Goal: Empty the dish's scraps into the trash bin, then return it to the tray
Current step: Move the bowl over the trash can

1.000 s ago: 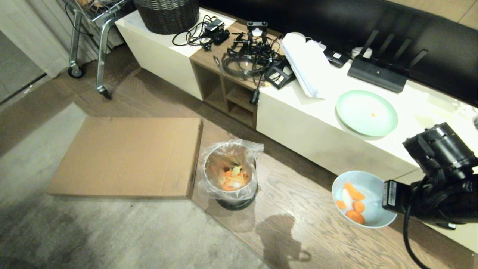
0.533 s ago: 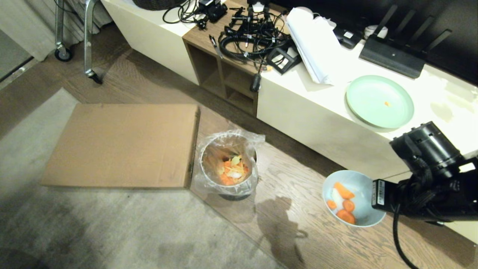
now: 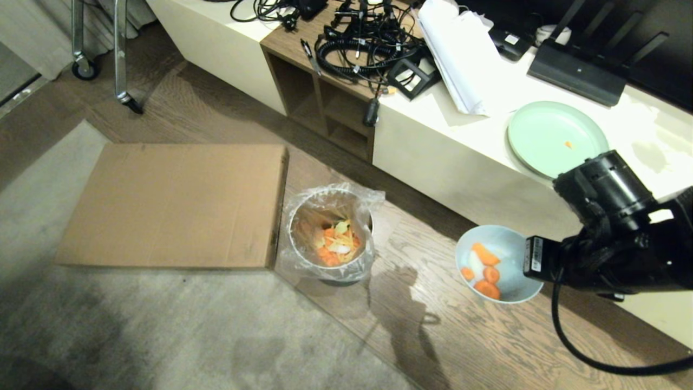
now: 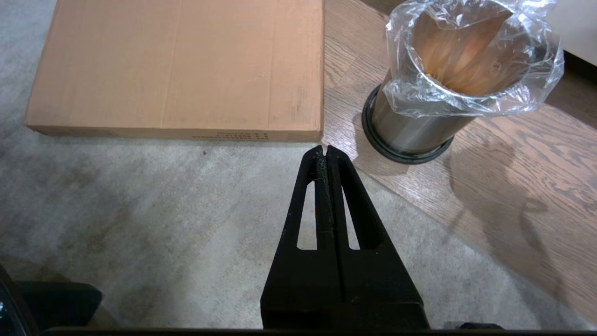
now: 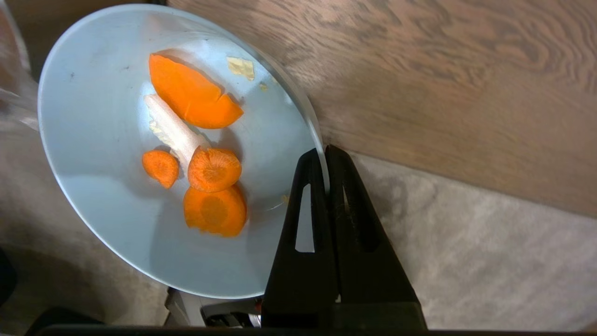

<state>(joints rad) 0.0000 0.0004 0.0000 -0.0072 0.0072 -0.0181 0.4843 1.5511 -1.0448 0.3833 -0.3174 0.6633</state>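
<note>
The dish (image 3: 506, 254), a small pale blue bowl, hangs over the wood floor to the right of the trash bin (image 3: 294, 234). My right gripper (image 5: 324, 151) is shut on the dish's (image 5: 93, 93) rim, one finger inside and one outside. The scraps (image 3: 482, 268) lie in it: several orange slices (image 5: 212, 170) and a whitish piece (image 5: 170, 128). The steel trash bin (image 4: 410, 126) with a clear liner holds orange and pale bits. My left gripper (image 4: 325, 149) hangs shut and empty over the carpet near the bin. The tray, a mint-green plate, is on the white cabinet.
A flat cardboard box (image 3: 173, 203) lies on the floor left of the bin. Behind runs a low white cabinet (image 3: 449, 162) with the mint-green plate (image 3: 557, 138), papers (image 3: 460, 54) and tangled cables (image 3: 363, 46). A wheeled cart's legs (image 3: 81, 67) stand at the far left.
The head view has tipped, so the whole scene shifted. My right arm has carried the dish leftward, closer to the bin. The grip on the rim is unchanged.
</note>
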